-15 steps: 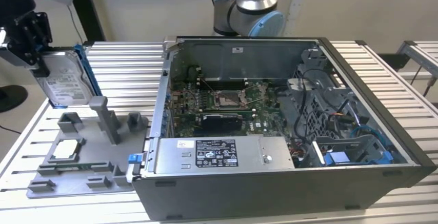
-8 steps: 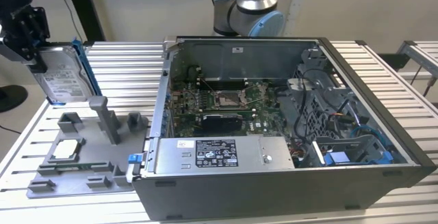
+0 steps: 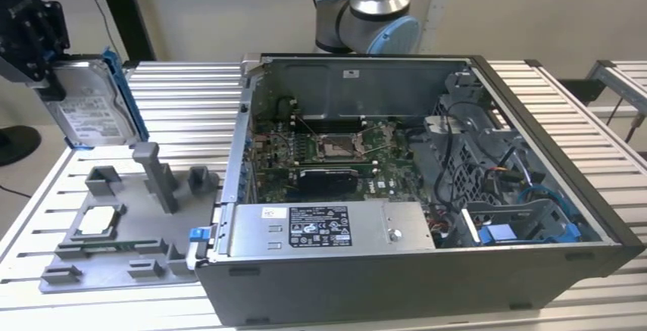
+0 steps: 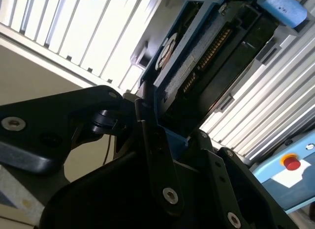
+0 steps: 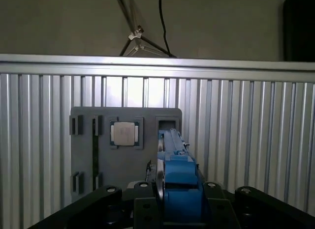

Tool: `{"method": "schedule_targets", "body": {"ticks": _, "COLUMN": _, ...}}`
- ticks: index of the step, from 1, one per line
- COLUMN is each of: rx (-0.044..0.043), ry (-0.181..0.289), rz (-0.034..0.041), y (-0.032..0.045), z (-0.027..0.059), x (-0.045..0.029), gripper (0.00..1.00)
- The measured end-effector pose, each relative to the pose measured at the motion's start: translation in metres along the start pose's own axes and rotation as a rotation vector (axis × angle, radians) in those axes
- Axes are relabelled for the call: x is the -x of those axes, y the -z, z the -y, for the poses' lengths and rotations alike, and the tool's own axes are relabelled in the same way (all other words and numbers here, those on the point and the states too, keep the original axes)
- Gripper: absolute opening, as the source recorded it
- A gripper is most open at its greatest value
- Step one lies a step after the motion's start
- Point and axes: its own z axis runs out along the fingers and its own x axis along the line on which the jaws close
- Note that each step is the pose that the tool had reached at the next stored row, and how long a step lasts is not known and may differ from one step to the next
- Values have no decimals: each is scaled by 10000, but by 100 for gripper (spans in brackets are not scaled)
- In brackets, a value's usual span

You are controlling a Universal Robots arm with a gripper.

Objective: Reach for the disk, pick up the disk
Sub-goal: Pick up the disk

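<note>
**Disk clamped and clear of the tray**

The jaws of the gripper (image 5: 177,202) were closed on the disk (image 5: 178,170), one on each flat side. In the first wrist view the disk ran edge-on between them, its blue bracket uppermost. In the second wrist view the connector edge pointed away from the gripper, with the blue frame running along it.

In the exterior view the disk (image 3: 89,111) hung on edge below the gripper (image 3: 45,62), label face showing. It was at that view's far left, in the air and touching nothing else. Under it lay the grey tray (image 3: 111,270), with the chip (image 3: 98,220) seated in a pocket. The slatted table (image 3: 182,88) carried the tray and, on that view's right, the open computer case (image 3: 404,293).

The disk looked stiff and fairly heavy for its size — a metal block that would not bend but would likely take a knock badly. Its bare metal faces were probably slick. A hold across the flat faces near one end, as here, seemed sound. The connector edge was best left untouched.
</note>
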Motion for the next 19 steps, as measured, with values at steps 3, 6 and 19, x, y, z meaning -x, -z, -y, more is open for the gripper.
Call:
{"method": "schedule_targets", "body": {"ticks": 3, "rx": -1, "ry": 0, "rz": 0, "y": 55, "z": -1, "x": 0, "gripper": 0}}
{"method": "schedule_targets", "body": {"ticks": 6, "rx": -1, "ry": 0, "rz": 1, "y": 97, "z": -2, "x": 0, "gripper": 0}}
{"method": "schedule_targets", "body": {"ticks": 19, "rx": -2, "ry": 0, "rz": 1, "y": 288, "z": -5, "x": 1, "gripper": 0}}
